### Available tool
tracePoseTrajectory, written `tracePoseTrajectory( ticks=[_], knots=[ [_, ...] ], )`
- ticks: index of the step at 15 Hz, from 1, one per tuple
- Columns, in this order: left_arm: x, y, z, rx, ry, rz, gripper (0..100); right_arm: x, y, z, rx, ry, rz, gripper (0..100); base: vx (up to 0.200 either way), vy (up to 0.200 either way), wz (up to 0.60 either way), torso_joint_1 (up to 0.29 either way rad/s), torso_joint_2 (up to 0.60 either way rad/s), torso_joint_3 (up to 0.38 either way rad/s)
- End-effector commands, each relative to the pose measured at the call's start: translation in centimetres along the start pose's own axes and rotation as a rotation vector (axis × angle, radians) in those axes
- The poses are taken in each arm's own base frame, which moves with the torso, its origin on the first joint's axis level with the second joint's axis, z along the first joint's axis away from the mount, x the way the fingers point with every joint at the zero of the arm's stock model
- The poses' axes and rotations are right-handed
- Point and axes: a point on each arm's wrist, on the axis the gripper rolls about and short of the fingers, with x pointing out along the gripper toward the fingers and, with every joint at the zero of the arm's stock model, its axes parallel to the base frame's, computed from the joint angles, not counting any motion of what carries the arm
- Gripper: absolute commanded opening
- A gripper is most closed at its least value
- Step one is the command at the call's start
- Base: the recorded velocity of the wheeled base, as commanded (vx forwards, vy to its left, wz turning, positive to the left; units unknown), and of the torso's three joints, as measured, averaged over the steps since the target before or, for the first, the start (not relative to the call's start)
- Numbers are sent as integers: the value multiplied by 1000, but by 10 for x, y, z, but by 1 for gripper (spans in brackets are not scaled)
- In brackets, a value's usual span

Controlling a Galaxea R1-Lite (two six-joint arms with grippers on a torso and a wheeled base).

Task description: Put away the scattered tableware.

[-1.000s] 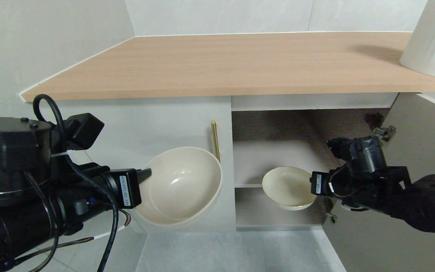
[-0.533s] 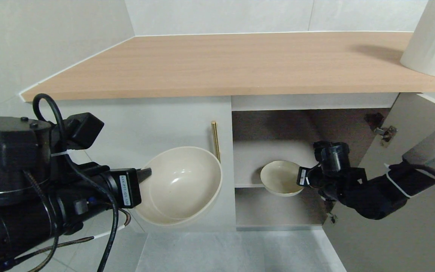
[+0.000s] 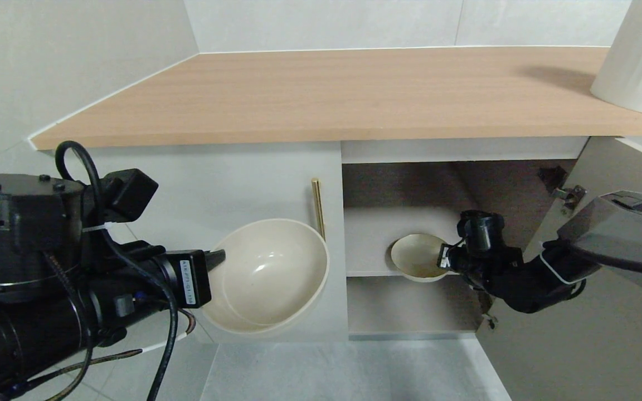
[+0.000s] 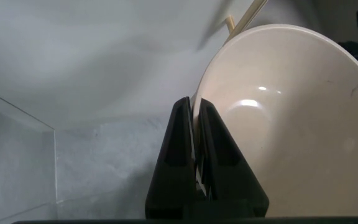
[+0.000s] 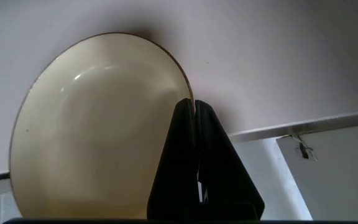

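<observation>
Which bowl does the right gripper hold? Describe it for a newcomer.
Under the wooden countertop, the cabinet's right compartment stands open. By its shelf, the right gripper pinches the rim of a small cream bowl. It is the smaller of two; the large bowl is in the left gripper, before the closed door.

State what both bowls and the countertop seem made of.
Large bowl: glossy cream, sharp highlights; ceramic or melamine, cannot tell.
Small bowl: same cream gloss, thin dark rim line; likely alike.
Countertop: matt, wood grain streaks; wood or laminate.
</observation>
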Motion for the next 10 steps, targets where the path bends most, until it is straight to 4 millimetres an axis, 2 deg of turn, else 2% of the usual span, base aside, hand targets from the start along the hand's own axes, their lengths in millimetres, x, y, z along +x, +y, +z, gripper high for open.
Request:
tracePoseTrajectory(
  ticks=[1, 7, 10],
  knots=[
    [3, 0, -1, 2, 9, 4, 0, 12, -4, 1, 10, -17, -27, 0, 0, 0, 0, 0, 0, 0],
    [4, 0, -2, 2, 11, 5, 0, 31, -1, 7, 47, -73, -70, 0, 0, 0, 0, 0, 0, 0],
    [4, 0, -2, 2, 11, 5, 0, 34, 1, 10, 52, -85, -67, 0, 0, 0, 0, 0, 0, 0]
  ],
)
